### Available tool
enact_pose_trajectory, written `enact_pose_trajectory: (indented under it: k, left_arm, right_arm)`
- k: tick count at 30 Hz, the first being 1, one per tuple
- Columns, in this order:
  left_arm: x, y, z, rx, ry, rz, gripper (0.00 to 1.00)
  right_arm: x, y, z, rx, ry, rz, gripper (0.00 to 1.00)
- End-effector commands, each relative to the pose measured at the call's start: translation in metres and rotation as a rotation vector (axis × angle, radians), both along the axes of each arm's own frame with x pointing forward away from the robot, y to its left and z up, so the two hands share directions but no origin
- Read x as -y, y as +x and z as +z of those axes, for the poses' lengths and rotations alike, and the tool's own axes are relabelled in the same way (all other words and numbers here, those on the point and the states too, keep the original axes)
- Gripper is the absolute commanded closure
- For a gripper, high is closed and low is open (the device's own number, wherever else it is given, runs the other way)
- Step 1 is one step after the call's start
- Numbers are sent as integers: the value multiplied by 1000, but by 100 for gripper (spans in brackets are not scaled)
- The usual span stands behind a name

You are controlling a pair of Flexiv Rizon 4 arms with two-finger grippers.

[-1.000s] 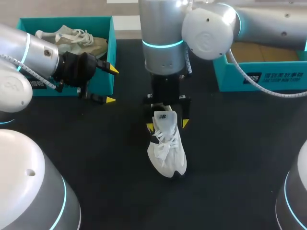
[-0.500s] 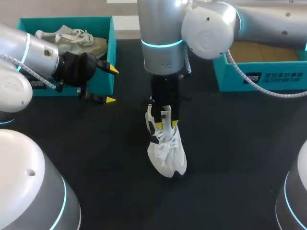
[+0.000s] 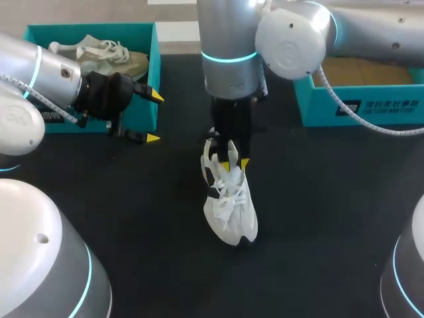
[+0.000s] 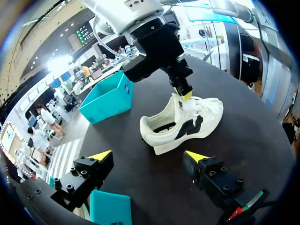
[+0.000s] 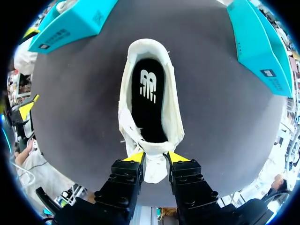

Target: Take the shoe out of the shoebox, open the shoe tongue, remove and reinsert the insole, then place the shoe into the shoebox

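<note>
Right gripper [image 3: 235, 163] has gone from fingers spread either side of the tongue to pinched together, and has since shifted a touch to the right with the arm. Left arm unchanged.

White shoe [image 3: 228, 209] lies mid-table on the matte black table [image 3: 318, 218], outside both boxes, toe toward the near edge, heel toward the far side. Mesh-like white upper with dark side panels, white laces, chunky rounded sole. In the right wrist view the shoe [image 5: 147, 93] shows its padded oval collar and a flat black insole [image 5: 147, 101] with a white logo inside it. The right gripper [image 5: 156, 158] has its jaws close together on the soft white tongue [image 5: 155, 171], apparently clamped on it from both sides, though contact is hard to confirm.

Left gripper [image 3: 154, 118] hangs at the left, just beside the right wall of the left shoebox [image 3: 93, 30], jaws wide apart with nothing between them. From the left wrist, that gripper [image 4: 147, 155] looks toward the shoe [image 4: 178, 124], well apart from it.

Left shoebox is teal cardboard, rectangular, with a beige laced shoe [image 3: 106, 53] inside. Right shoebox [image 3: 358, 106], also teal, sits at the far right with a brown interior showing.
</note>
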State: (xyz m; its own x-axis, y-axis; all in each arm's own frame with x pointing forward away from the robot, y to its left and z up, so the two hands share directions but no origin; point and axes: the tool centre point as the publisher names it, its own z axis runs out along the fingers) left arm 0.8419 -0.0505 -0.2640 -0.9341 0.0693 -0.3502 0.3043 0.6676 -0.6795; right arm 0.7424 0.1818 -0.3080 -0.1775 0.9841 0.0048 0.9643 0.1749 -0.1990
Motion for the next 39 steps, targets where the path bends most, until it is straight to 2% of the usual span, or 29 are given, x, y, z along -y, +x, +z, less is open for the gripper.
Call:
enact_pose_trajectory:
  k: [1, 10, 12, 15, 19, 26, 30, 32, 35, 39]
  left_arm:
    - [0, -1, 1, 0, 5, 2, 0]
    - [0, -1, 1, 0, 5, 2, 0]
    - [0, -1, 1, 0, 5, 2, 0]
    - [0, -1, 1, 0, 5, 2, 0]
    - [0, -1, 1, 0, 5, 2, 0]
    - [0, -1, 1, 0, 5, 2, 0]
    - [0, -1, 1, 0, 5, 2, 0]
    - [0, -1, 1, 0, 5, 2, 0]
    - [0, -1, 1, 0, 5, 2, 0]
    - [0, -1, 1, 0, 5, 2, 0]
  right_arm:
    - [-2, 9, -3, 6, 10, 21, 79]
    - [0, 10, 13, 37, -22, 42, 89]
    - [0, 10, 14, 53, -37, 38, 87]
    - [7, 11, 10, 44, -76, 33, 88]
    - [10, 18, 4, 48, -69, 40, 87]
    - [5, 37, -9, 72, -44, 73, 86]
    - [4, 41, -12, 71, -36, 94, 86]
    - [6, 40, -6, 85, -46, 98, 85]
    - [14, 34, 14, 114, -99, 66, 85]
    - [11, 18, 28, 92, -103, 63, 83]
